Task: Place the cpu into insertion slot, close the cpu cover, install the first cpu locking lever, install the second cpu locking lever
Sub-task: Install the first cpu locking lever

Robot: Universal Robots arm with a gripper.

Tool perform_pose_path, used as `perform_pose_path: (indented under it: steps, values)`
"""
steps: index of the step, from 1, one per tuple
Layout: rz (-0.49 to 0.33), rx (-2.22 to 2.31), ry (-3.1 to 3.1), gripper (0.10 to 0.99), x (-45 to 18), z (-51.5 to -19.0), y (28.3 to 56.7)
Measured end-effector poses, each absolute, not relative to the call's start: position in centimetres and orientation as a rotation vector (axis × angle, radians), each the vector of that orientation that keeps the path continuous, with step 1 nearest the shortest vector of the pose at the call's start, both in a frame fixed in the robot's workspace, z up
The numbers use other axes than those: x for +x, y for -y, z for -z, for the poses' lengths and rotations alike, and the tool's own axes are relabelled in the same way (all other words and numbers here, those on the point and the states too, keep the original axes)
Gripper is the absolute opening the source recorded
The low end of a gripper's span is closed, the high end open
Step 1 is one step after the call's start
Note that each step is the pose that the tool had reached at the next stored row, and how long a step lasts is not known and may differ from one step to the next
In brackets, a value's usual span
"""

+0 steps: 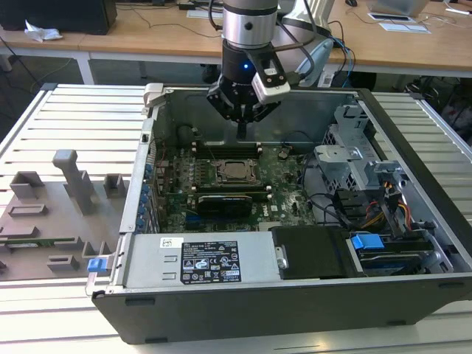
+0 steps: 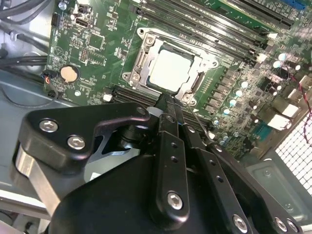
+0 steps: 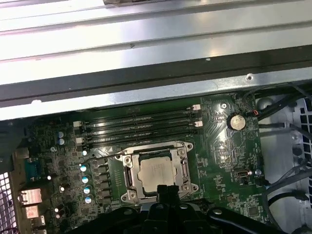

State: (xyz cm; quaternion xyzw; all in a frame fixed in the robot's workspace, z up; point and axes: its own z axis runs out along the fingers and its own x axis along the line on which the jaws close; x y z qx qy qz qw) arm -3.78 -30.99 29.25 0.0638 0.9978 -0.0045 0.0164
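The cpu (image 1: pixel 236 169) (image 2: pixel 168 70) (image 3: pixel 156 173) lies flat in the insertion slot (image 1: pixel 237 179) on the green motherboard, its silver top showing. The cpu cover (image 2: pixel 146 54) (image 3: pixel 129 171) lies down around the chip as a metal frame. A thin wire locking lever (image 2: pixel 197 122) (image 3: pixel 105 155) sticks out from one corner of the socket. My gripper (image 1: pixel 242 134) (image 2: pixel 168 101) (image 3: pixel 165 191) hangs a little above the board at the socket's far edge in the exterior view. Its black fingers are pressed together with nothing between them.
The board sits deep in an open computer case (image 1: pixel 413 147) with tall metal walls. Memory slots (image 3: pixel 139 127) run along both sides of the socket. Drive cages and cables (image 1: pixel 369 206) fill the exterior view's right. A grey fixture tray (image 1: pixel 51 214) lies outside on the left.
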Motion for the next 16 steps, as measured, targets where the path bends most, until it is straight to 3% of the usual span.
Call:
perform_pose_path:
  steps: [16]
  values:
    - [0.011,0.024,-3.108,0.106,-3.78,-29.24,30.99]
